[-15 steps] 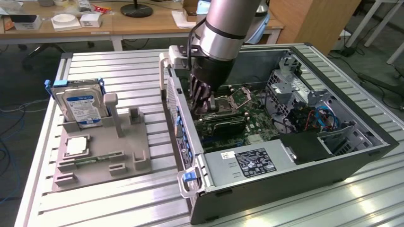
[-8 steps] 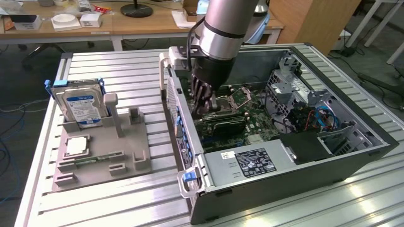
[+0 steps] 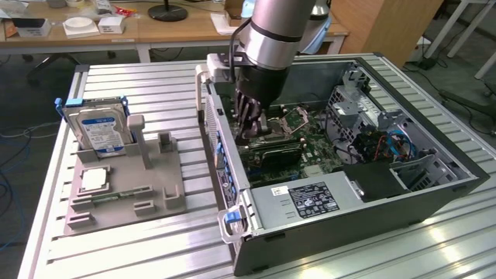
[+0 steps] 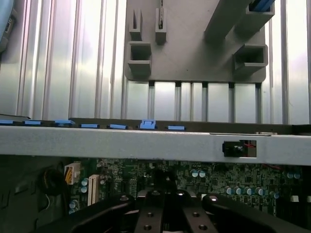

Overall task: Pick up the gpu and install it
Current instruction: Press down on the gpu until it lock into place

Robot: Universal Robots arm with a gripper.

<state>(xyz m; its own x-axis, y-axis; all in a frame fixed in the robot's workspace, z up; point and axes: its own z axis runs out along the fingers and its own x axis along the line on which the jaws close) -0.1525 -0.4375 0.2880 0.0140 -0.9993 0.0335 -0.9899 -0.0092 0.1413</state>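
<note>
- Exterior view: open computer case [image 3: 434, 197] on the slatted surface [image 3: 139, 256] — tool [image 3: 250, 135] closed, down inside over the motherboard [image 3: 310, 145].
- gpu [image 3: 273, 152] stands upright in a slot on the board, just beside the tool.
- Grey holder tray [image 3: 166, 192] carries the hard drive [image 3: 99, 131] upright.

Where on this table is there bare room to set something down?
Bare ribbed table lies beyond the grey holder tray, up to the computer case. Another bare strip runs along the case's near side. Inside the case it is crowded: the gripper is down over the motherboard.
</note>
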